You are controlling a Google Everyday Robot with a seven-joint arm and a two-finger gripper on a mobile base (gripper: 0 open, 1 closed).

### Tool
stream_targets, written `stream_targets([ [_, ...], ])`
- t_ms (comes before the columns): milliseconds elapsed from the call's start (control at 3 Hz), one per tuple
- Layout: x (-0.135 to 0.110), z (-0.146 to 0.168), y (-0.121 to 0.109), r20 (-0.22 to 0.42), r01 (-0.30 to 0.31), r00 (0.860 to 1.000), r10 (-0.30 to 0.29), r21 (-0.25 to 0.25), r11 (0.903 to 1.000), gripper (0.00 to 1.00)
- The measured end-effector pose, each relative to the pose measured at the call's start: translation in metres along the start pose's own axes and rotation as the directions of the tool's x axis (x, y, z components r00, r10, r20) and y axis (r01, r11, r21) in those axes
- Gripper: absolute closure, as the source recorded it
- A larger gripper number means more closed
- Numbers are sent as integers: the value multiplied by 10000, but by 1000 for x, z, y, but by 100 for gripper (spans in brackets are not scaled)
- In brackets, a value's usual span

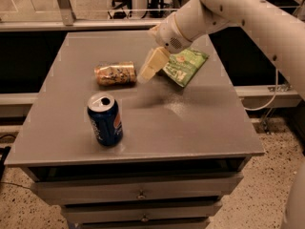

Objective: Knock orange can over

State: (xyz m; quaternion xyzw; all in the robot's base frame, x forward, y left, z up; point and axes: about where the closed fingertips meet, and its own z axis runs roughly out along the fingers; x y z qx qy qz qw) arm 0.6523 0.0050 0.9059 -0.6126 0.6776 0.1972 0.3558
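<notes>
The orange can point(115, 73) lies on its side on the grey table point(190, 128), left of centre toward the back. It is golden-orange with pale and dark markings. My gripper point(145, 75) hangs from the white arm just right of the can, its tip close to the can's right end and a little above the tabletop. It holds nothing.
A blue can point(105, 119) with a red and white logo stands upright near the front left. A green snack bag point(185, 66) lies at the back right, partly behind the gripper. The white arm crosses the upper right. Drawers sit under the tabletop.
</notes>
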Motion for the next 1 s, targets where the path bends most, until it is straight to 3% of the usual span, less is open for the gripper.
stream_targets([
  [333, 19, -35, -10, 1107, -708, 9920, 608, 895, 9935, 0],
  [667, 60, -105, -24, 2643, -1922, 9561, 1267, 2390, 9518, 0],
  [1000, 65, -108, -22, 2504, -1951, 9588, 1338, 2389, 9512, 0],
])
